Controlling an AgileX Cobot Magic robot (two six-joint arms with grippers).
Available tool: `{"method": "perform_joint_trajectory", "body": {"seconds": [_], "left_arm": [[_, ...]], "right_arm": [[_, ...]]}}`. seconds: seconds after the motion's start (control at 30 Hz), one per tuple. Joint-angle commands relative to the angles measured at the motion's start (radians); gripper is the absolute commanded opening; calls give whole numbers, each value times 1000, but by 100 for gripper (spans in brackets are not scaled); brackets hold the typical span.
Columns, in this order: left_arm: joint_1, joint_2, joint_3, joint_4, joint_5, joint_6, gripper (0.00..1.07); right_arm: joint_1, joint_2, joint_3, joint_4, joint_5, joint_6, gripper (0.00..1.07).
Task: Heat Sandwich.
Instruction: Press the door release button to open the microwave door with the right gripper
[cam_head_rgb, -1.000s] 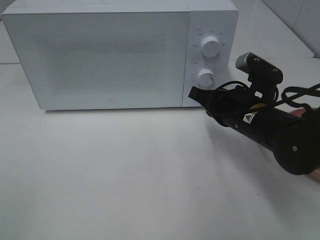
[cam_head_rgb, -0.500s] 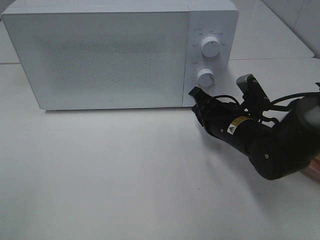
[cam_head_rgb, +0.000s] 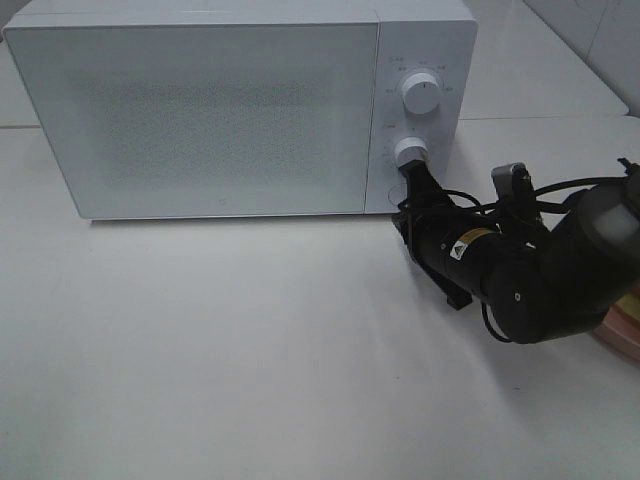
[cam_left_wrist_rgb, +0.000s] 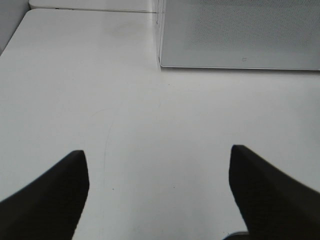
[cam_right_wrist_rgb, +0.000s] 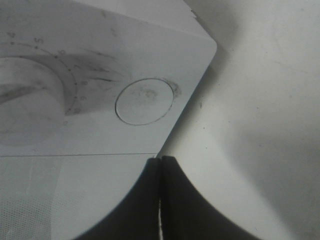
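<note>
We see a white microwave (cam_head_rgb: 220, 110) standing at the back of a white bench (cam_head_rgb: 250, 350), its door (cam_head_rgb: 200, 120) closed flat against the front. To the right of the door is the control panel, with an upper knob (cam_head_rgb: 421, 94) and a lower knob (cam_head_rgb: 411, 153) one above the other. The right arm reaches in from the right side of the bench, and the right fingers (cam_head_rgb: 412, 176) are pressed together with no gap between them and nothing held. In the high view their tip sits just under the lower knob. In the right wrist view the same closed fingers (cam_right_wrist_rgb: 160, 162) point at the panel's lower corner, just beside a round button (cam_right_wrist_rgb: 145, 101) that lies next to the lower knob (cam_right_wrist_rgb: 25, 100). We cannot tell whether the tip touches the panel. The left arm is outside the high view. Its wrist camera shows the left fingers (cam_left_wrist_rgb: 55, 190) spread wide apart over bare bench, holding nothing, with the microwave's lower front edge (cam_left_wrist_rgb: 240, 64) well ahead of them. A bit of the sandwich shows at the right edge of the high view. Only a sliver of a pink plate (cam_head_rgb: 622, 325) peeks out behind the right arm at the far right of the bench, and the sandwich on it is partly hidden by the arm and the edge of the view.
</note>
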Motion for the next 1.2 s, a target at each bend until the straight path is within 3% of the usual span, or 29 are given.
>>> {"method": "perform_joint_trajectory", "body": {"seconds": [0.03,0.23,0.83,1.2], "left_arm": [[-4,-24,3,-5,-16,-1,72],[-4,-24,3,-5,-16,-1,72],[-4,-24,3,-4,-16,-1,72],[-4,-24,3,-4,-16,-1,72]], "right_arm": [[1,-5,-10,30,10,8,0],[1,-5,-13,98,3,46,0],[0,122,-97,69,-126,240,0],[0,143,-125,105,-131,243,0]]}}
